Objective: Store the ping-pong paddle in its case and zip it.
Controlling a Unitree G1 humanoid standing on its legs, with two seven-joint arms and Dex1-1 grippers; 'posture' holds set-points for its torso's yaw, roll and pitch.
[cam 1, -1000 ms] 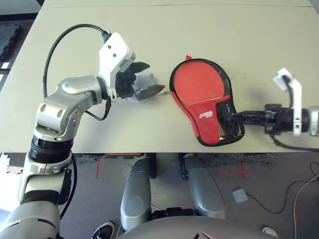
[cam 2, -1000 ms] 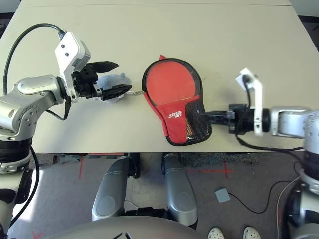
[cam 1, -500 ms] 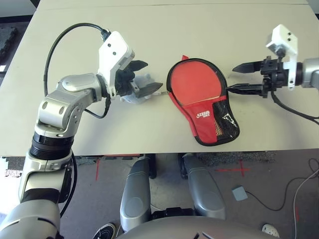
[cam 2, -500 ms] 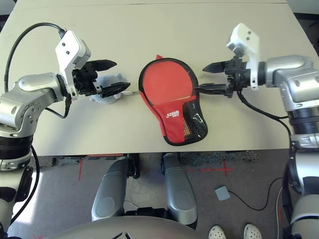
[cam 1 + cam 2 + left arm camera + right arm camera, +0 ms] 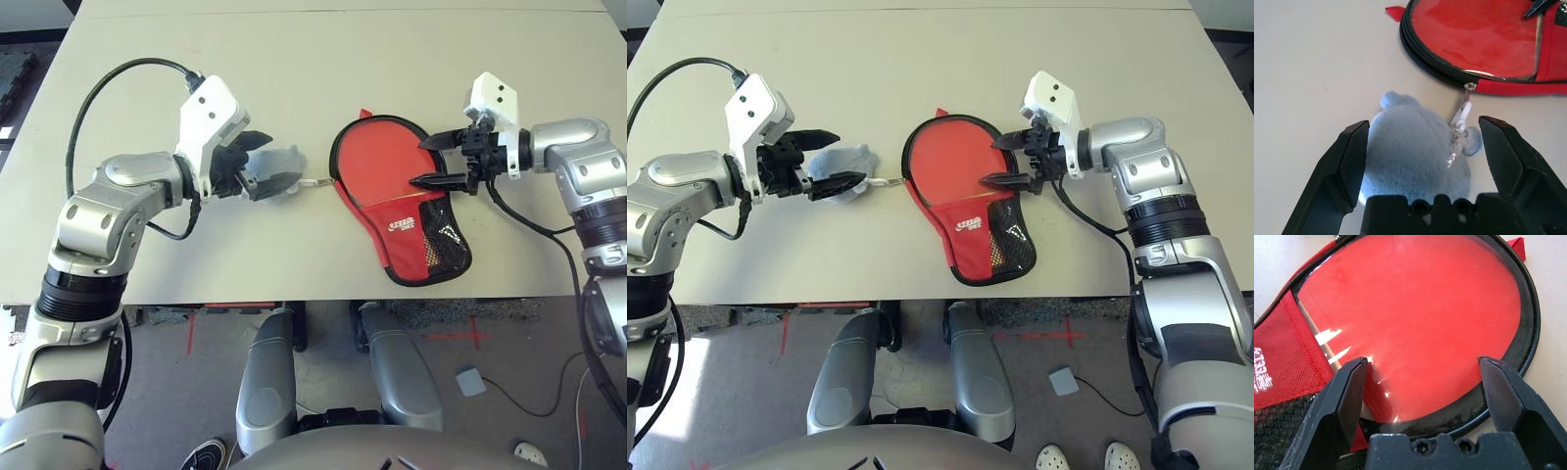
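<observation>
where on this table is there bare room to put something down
The far half of the table, beyond both grippers, is bare, as is the near strip left of the case. The middle is crowded: left gripper open around the light blue plush toy, right gripper open over the case.

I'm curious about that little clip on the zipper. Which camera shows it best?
The left wrist view: the zipper pull hangs from the case edge, large between the left gripper's open fingers. The two eye views show it as a tiny pale sliver beside the case.
</observation>
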